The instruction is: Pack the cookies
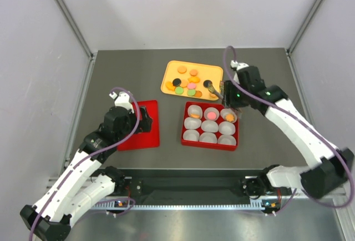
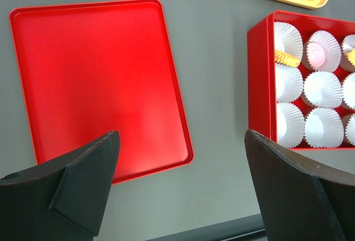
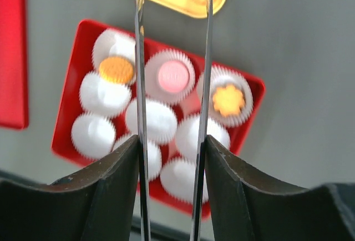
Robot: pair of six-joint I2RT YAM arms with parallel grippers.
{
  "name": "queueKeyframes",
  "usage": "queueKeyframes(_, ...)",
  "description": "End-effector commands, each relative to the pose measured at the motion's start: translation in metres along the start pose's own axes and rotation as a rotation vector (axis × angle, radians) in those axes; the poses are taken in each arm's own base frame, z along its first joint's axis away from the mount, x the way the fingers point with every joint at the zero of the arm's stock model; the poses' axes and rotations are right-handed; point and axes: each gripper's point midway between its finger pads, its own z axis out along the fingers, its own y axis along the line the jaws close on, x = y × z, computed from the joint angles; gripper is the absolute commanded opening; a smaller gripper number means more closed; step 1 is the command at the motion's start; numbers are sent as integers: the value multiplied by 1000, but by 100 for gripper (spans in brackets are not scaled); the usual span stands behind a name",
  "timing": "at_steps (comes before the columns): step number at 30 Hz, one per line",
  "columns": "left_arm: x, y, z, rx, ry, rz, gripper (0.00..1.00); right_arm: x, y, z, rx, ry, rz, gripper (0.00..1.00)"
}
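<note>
- Risk: the right jaws are closed on thin metal tongs (image 3: 140, 58), whose 2 blades stand apart with nothing between them. The flat cookies (image 1: 193, 79) offer little edge, so a nip off centre would likely flip or drop 1.
- Risk: the cookies lie crowded on the yellow tray (image 1: 172, 69), some overlapping. The blades could catch 2 at once or shove neighbours toward the rim.
- Risk: the paper cups (image 2: 319, 89) look light. A blade tip dragging on 1 during a drop could tip it or lift it out of the red box (image 2: 259, 80).
- Yellow tray: at the far side of the worktop (image 1: 127, 74), it holds most of the cookies, in orange, green, pink and black.
- Red box: just nearer than the tray, it holds 9 paper cups in 3 rows of 3. The row nearest the tray has 1 cookie per cup: orange, pink, orange. The other 6 cups look empty.
- Red lid (image 2: 94, 74): it lies flat and bare, apart to the left of the box. The left jaws hang wide open above its near edge, gripping nothing.
</note>
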Motion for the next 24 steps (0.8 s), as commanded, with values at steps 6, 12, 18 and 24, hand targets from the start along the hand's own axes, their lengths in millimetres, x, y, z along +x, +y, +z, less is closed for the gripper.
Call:
queueKeyframes(6, -7, -1, -2, 1, -32, -7, 99, -60, 14, 99, 32, -26, -29, 49)
queueKeyframes(12, -8, -1, -3, 1, -36, -8, 99, -73, 4, 126, 111, -21, -36, 53)
queueKeyframes(18, -8, -2, -3, 4, -38, -8, 99, -69, -2, 144, 148, 7, -49, 53)
queueKeyframes(24, -8, -2, -4, 3, -39, -7, 99, -59, -3, 160, 151, 47, -52, 50)
